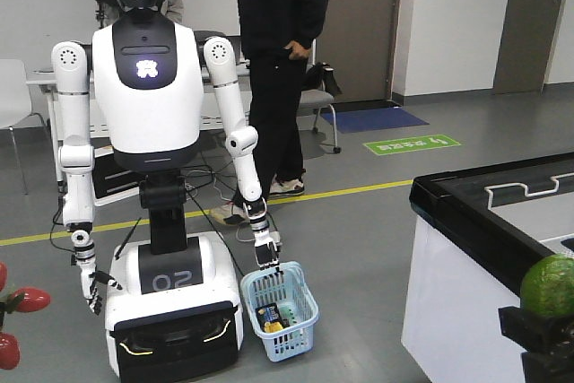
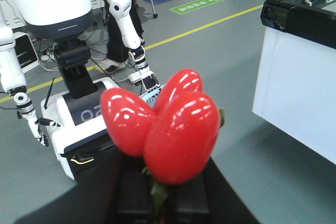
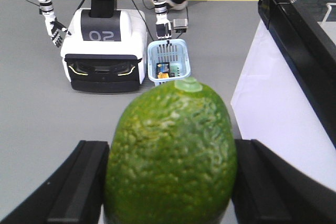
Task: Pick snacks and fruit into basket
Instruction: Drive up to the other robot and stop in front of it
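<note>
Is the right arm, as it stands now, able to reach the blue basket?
Probably not: the right gripper, shut on the green fruit, is far from the basket, though bare floor lies between.

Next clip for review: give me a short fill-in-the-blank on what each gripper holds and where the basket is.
1. The right gripper is shut on a bumpy fruit whose colour is ____.
2. The left gripper is shut on glossy fruit whose colour is ____.
3. The pale blue basket stands on the ____, beside the white humanoid robot.

Missing words: green; red; floor
</note>
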